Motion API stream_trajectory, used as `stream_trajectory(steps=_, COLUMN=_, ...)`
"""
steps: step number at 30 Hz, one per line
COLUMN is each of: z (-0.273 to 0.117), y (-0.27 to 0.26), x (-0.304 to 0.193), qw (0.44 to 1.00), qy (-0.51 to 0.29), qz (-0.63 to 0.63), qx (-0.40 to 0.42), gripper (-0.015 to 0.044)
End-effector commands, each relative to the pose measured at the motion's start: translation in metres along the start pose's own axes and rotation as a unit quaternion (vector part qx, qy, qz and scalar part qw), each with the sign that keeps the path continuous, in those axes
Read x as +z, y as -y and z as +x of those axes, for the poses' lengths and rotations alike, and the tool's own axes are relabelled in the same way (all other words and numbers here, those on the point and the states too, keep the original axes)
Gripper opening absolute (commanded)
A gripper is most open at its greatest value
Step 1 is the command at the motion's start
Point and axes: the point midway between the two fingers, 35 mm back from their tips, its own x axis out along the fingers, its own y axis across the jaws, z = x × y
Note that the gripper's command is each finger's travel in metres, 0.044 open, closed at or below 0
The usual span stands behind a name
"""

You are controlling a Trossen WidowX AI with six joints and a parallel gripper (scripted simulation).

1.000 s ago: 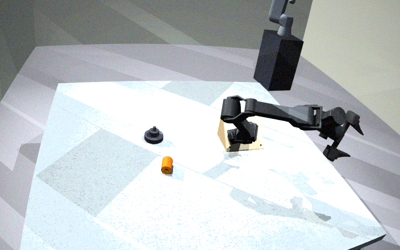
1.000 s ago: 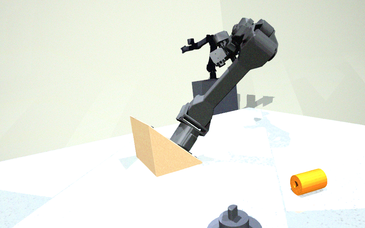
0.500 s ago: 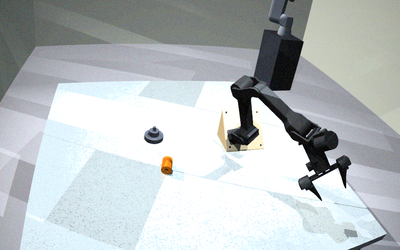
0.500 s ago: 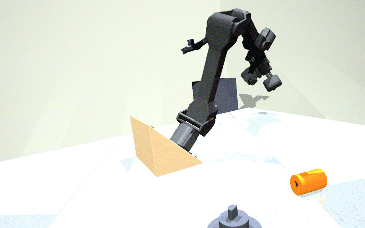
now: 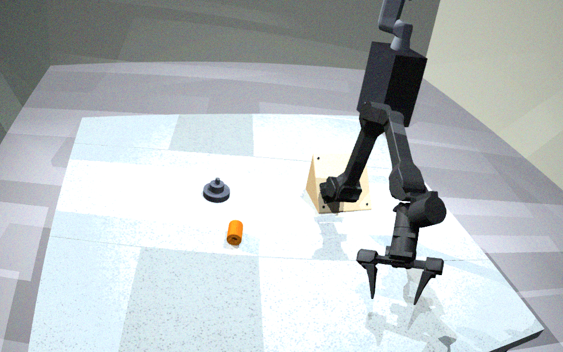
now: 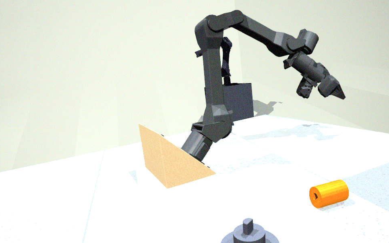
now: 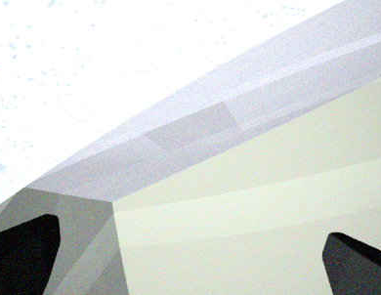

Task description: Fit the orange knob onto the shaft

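The orange knob (image 5: 235, 231) (image 6: 330, 193) lies on its side on the table; an end face with its hole shows in the top and exterior views. The round dark pedestal (image 5: 216, 194) (image 6: 250, 237) stands beyond the knob in the top view, with the short shaft (image 5: 217, 180) (image 6: 247, 227) upright and bare on top. My gripper (image 5: 393, 301) (image 7: 197, 241) is wide open and empty, above the table well to the right of the knob in the top view. The knob and pedestal are out of the wrist view.
My arm stands on a tan wedge-shaped base (image 5: 312, 192) (image 6: 178, 163), right of the pedestal in the top view. A dark box (image 5: 390, 83) (image 6: 238, 102) with a small dark arm on it stands behind. The table's edge (image 5: 520, 338) runs to the right of my gripper.
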Motion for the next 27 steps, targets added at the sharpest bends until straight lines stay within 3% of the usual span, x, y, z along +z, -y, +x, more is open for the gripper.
stream_trajectory(steps=1, z=-0.002, y=-0.041, x=-0.036, qw=0.995, qy=-0.063, qz=-0.002, qx=0.076, gripper=0.0440)
stream_trajectory(steps=13, z=-0.061, y=-0.156, x=-0.124, qw=0.924, qy=-0.237, qz=-0.010, qx=0.300, gripper=0.0440)
stream_trajectory(steps=27, z=-0.220, y=-0.233, x=-0.192, qw=0.734, qy=-0.397, qz=-0.056, qx=0.548, gripper=0.0440)
